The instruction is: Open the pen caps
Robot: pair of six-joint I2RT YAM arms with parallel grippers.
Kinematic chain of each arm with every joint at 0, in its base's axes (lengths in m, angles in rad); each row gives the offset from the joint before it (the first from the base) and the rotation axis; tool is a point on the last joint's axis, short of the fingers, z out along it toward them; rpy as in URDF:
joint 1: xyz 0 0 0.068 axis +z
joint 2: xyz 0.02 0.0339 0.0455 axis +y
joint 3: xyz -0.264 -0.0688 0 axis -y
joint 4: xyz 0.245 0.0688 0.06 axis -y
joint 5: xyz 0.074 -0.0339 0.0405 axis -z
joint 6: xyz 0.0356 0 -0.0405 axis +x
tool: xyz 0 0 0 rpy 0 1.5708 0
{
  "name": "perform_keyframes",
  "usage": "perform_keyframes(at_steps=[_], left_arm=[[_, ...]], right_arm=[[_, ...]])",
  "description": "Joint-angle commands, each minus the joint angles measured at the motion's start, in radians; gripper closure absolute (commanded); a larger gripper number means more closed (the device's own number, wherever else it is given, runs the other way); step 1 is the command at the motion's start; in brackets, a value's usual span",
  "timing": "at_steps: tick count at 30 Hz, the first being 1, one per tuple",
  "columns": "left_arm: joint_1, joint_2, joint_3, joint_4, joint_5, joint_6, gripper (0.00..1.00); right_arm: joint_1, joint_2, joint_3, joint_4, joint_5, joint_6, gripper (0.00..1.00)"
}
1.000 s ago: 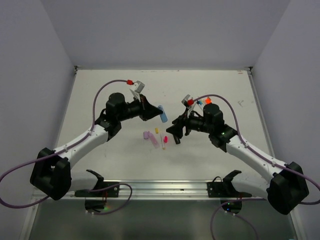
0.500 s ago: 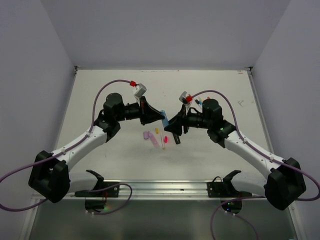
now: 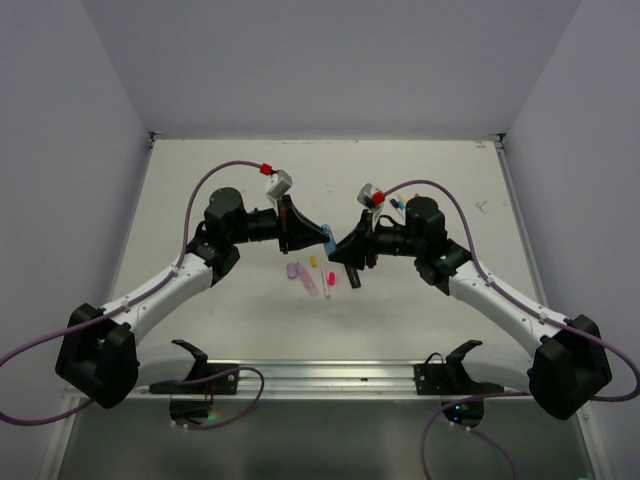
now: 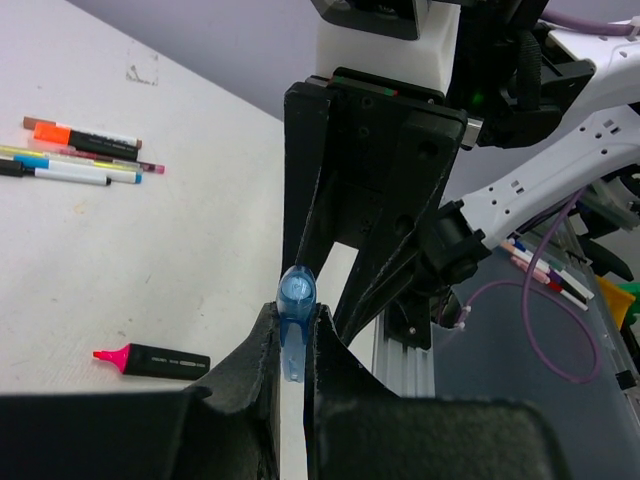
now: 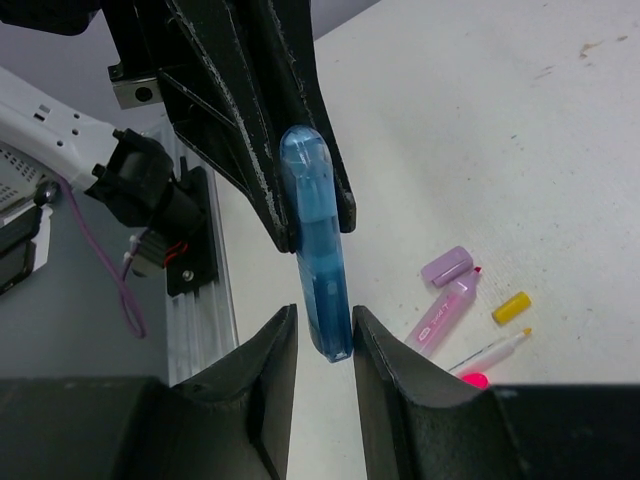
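We see the left gripper (image 4: 293, 335) clamped on the blue highlighter (image 5: 318, 240), mid-air over the table (image 3: 250, 320) centre. The right gripper (image 5: 325, 335) jaws are narrow and straddle its other end; we cannot tell if they pinch. Below, a loose lilac cap (image 5: 446, 266) lies just beside a pink highlighter (image 5: 440, 315), with a yellow cap (image 5: 511, 307) near.

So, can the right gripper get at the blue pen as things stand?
Probably yes. The left gripper holds the blue pen by one end, and the right gripper has its open fingers flanking the free end.
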Motion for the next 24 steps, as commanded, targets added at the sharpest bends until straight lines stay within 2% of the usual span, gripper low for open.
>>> perform_keyframes(at_steps=[1,2,8,14,24], left_arm=[[0.004,-0.02,-0.005,0.054,0.029,0.009,1.0],[0.004,-0.02,-0.005,0.055,0.029,0.009,1.0],[0.004,-0.022,-0.009,0.103,0.026,-0.02,1.0],[0.004,-0.037,-0.014,0.216,-0.027,-0.063,1.0],[0.004,-0.043,-0.052,0.459,-0.166,-0.151,1.0]], right_arm=[[-0.003,0.004,0.046,0.065,-0.05,0.013,0.68],[-0.003,0.006,0.046,0.065,-0.051,0.015,0.68],[-0.003,0.021,0.043,0.06,-0.074,0.012,0.88],[-0.003,0.012,0.001,0.037,-0.094,0.007,1.0],[0.014,0.041,-0.061,-0.039,-0.16,-0.01,1.0]])
